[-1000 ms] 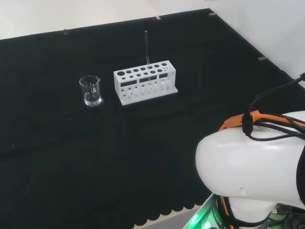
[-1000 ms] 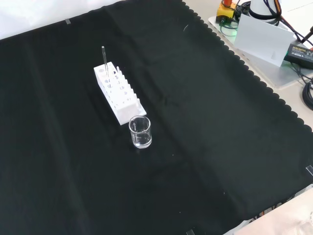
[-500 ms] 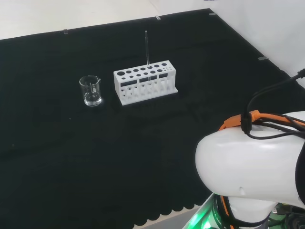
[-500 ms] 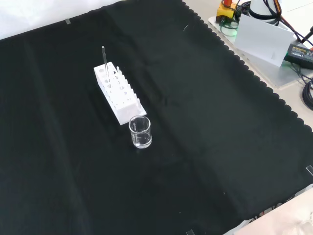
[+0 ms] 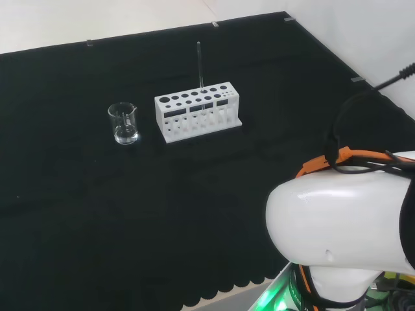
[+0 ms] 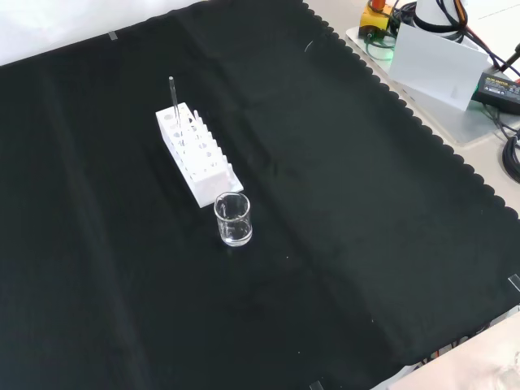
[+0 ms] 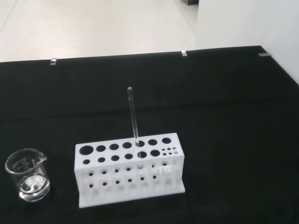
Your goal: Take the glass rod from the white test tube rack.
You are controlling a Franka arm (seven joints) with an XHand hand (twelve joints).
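Thin clear glass rod (image 5: 200,65) (image 6: 173,99) (image 7: 133,116) stands near-upright in a back-row hole of white plastic test tube rack (image 5: 198,111) (image 6: 197,154) (image 7: 129,169), approx. mid-cloth. Small clear glass beaker (image 5: 123,123) (image 6: 233,218) (image 7: 28,180) just beside rack's end, not touching. Black cloth (image 5: 78,194) otherwise bare nearby. Hand state: cannot tell; rod and beaker not held.

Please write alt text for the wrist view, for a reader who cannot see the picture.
A thin glass rod stands nearly upright in a hole of a white test tube rack on black cloth. A small clear beaker stands beside one end of the rack, apart from it.
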